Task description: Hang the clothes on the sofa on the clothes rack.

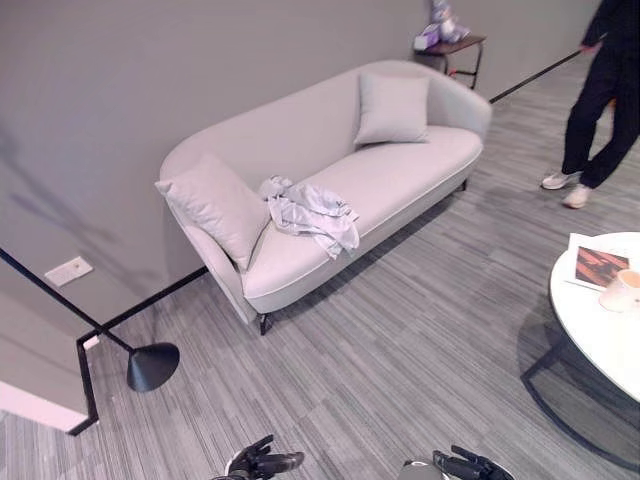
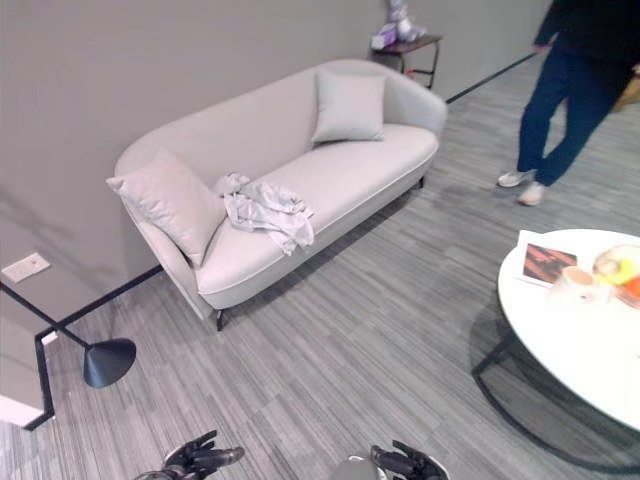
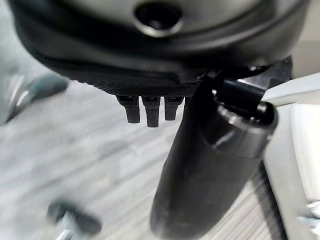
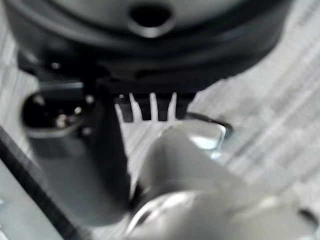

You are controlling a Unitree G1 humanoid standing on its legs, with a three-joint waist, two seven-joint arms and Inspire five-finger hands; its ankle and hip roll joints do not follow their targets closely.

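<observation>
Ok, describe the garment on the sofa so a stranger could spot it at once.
Find the pale sofa against the grey wall. On its seat, beside the cushion at the end nearest the clothes rack, lies the crumpled light-grey garment, spilling over the front edge. Unlike the smooth cushions, it is wrinkled and shapeless.

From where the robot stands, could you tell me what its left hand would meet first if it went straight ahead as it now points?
Probably nothing soon. The left hand hangs low over bare floor, fingers relaxed. The sofa with the crumpled clothes lies further ahead, but depth and the hand's exact heading are hard to judge.
</observation>
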